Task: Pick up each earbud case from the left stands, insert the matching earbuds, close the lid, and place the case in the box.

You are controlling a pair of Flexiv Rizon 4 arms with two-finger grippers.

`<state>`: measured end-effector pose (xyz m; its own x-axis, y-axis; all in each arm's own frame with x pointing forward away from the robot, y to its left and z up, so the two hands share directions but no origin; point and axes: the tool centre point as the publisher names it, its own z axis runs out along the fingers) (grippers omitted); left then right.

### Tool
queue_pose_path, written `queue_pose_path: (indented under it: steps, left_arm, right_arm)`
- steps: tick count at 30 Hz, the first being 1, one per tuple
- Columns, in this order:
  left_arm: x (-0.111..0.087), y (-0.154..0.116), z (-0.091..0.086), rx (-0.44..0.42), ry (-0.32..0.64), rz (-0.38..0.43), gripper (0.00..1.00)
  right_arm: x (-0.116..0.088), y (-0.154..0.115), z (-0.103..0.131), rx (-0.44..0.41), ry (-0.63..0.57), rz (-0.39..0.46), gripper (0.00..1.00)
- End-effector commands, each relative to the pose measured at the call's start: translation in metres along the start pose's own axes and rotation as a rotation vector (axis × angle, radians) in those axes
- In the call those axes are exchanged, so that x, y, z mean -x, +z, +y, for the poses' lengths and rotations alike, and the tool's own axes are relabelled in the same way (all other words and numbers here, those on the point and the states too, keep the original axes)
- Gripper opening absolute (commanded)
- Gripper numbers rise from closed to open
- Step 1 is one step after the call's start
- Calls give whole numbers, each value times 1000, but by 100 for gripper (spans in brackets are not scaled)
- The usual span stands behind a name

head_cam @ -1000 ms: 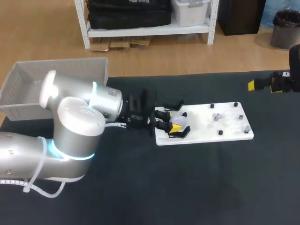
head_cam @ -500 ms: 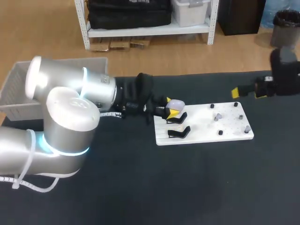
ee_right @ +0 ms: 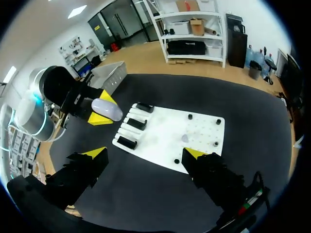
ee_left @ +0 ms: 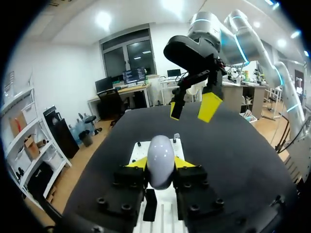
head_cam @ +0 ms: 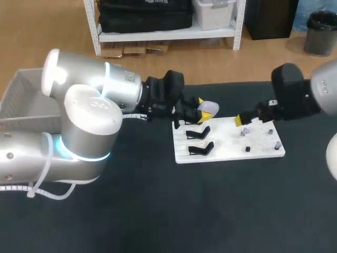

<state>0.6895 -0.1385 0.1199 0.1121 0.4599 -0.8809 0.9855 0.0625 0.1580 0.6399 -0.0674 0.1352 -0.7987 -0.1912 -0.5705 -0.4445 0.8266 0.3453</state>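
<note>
We've got the earbud case (ee_left: 161, 160) up off the table, clamped in the left gripper (head_cam: 201, 110), one yellow tip pressed on each of its long sides. It's a pale, rounded oval. In the left wrist view its long axis runs straight out along the fingers, nose pointing away from the wrist. From overhead it hangs above the far left corner of the white board (head_cam: 231, 150), clear of the black stands (head_cam: 199, 141) lined up down that left side.

Across the board, the right gripper (ee_right: 145, 153) hovers with its fingers spread wide and nothing between them. It sits over the right half, where the dark pegs (head_cam: 247, 149) stand. A small greyish shape among them is probably one of the earbuds (ee_right: 185, 139), though it's too tiny for us to be sure.

Here's what the next move turns on. The case's nose points across the board toward the right gripper, the two facing each other with a clear gap between them. If that shape is an earbud, it lies almost under the right gripper and well away from the left, so the right arm is plainly the nearer one for picking it up. We can't tell whether the lid is up; it looks closed from here.

The box (head_cam: 23, 97) waits at the far left of the table, behind the left arm.
</note>
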Motion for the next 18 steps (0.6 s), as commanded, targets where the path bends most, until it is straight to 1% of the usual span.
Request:
queue_pose_path:
  steps: [1, 10, 18]
  left_arm:
    - [3, 10, 3, -18, 8, -4, 0]
    - [8, 11, -13, -46, 28, -13, 0]
    - [8, 9, -20, -53, 31, -27, 0]
  right_arm:
    - [2, 11, 8, -7, -2, 13, 100]
    - [11, 22, 11, -3, 1, 23, 100]
    - [19, 25, 12, -1, -8, 25, 100]
